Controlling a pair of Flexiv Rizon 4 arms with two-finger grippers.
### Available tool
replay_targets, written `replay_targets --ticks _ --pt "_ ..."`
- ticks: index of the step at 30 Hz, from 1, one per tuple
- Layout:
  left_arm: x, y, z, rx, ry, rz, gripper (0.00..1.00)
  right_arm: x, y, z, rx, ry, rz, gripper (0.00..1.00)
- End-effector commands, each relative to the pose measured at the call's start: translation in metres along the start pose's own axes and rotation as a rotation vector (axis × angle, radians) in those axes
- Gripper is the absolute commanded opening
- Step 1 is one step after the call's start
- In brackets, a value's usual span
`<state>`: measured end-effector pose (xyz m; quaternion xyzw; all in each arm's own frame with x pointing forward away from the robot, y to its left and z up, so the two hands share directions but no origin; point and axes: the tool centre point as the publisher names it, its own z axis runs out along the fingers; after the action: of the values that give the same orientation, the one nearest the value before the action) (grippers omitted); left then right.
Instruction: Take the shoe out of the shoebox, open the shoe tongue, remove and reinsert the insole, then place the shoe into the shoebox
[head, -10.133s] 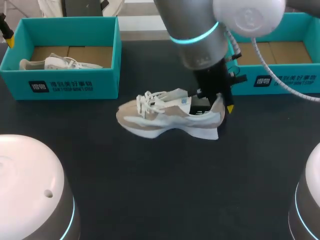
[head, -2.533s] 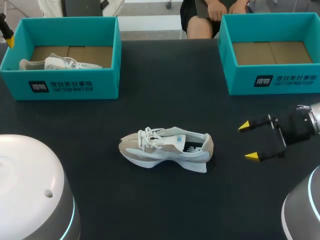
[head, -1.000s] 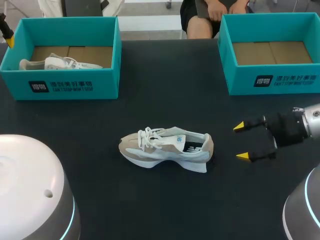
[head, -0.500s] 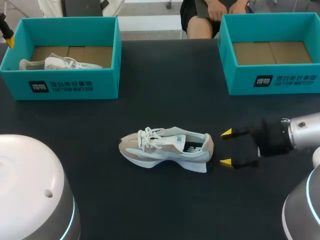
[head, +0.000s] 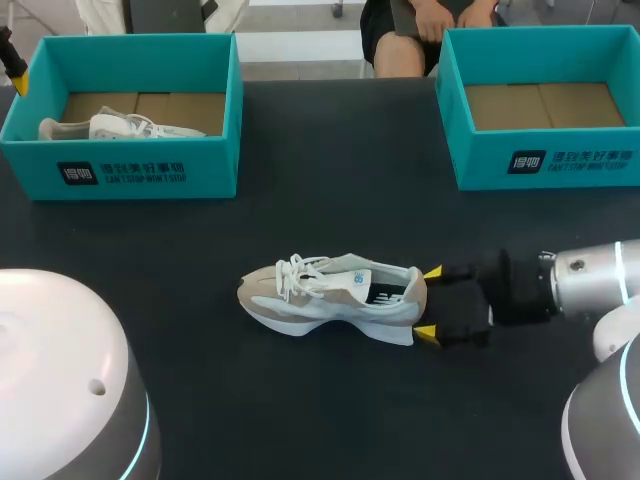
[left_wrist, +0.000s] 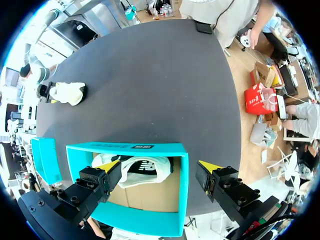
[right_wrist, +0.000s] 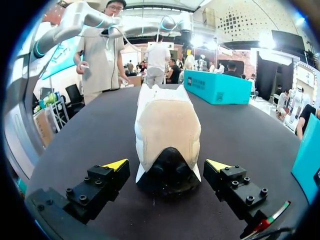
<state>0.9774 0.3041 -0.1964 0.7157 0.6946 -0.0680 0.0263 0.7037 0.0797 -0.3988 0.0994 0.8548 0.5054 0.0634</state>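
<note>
Shoe (head: 333, 296) seen upright; right gripper (head: 429, 302) has been brought up to its heel, fingers apart on either side, unclamped; heel grasp for boxing judged imminent.

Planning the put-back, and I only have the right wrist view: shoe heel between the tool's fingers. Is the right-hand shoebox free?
Observer: Yes. Head view shows the right shoebox with only its bare cardboard floor.
Operator: And the other box?
Observer: The left shoebox holds a second shoe, toward its left end.
Operator: Left tool?
Observer: Left wrist view has the left tool open over that box.
</note>
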Motion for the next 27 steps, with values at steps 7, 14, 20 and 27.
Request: replay_targets --ticks 7,14,20,27 --pt "-0.001 -0.001 0.0 -0.002 0.003 0.0 1.0 -0.007 0.002 0.03 -0.023 0.008 0.0 1.0" --pt "-0.001 -0.001 0.0 -0.002 0.003 0.0 1.0 -0.006 0.003 0.046 -0.05 0.017 0.006 1.0" --pt "-0.001 -0.001 0.0 -0.002 0.003 0.0 1.0 -0.003 -0.001 0.053 -0.062 0.023 0.019 1.0" --pt "-0.001 -0.001 0.0 -0.002 0.003 0.0 1.0 -0.002 -0.003 0.054 -0.063 0.026 0.027 0.46"
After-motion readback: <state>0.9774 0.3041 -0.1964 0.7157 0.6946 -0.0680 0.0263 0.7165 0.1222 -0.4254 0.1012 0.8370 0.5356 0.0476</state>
